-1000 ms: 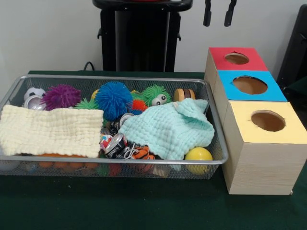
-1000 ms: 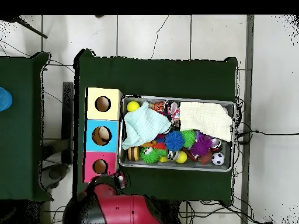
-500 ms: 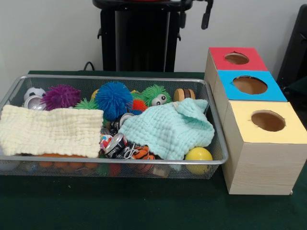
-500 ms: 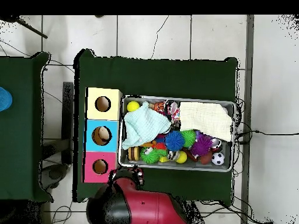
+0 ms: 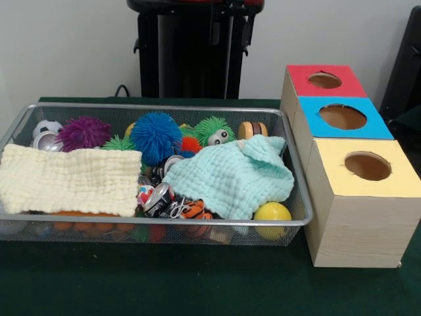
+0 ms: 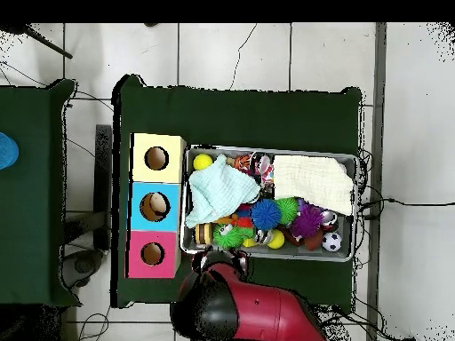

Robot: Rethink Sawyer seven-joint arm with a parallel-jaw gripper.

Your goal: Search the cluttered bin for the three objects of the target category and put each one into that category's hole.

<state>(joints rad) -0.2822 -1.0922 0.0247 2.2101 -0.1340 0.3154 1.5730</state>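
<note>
Hanging at the top edge of the front view, the end effector (image 5: 229, 29) shows only as dark tips against the pedestal, so whether it is apart or together cannot be told. The wire bin (image 5: 297, 197) sits on the green bench (image 5: 197, 283), crowded with a mint cloth (image 5: 230, 178), a cream cloth (image 5: 66, 179), a blue spiky ball (image 5: 155, 136) and a yellow ball (image 5: 272, 216) (near the front right corner). Just beside it stand the red box (image 5: 325, 80), blue box (image 5: 342, 117) and yellow box (image 5: 365, 168), each with a round hole.

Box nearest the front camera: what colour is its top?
Yellow. The box's top has a round hole; the front view shows it best.
</note>
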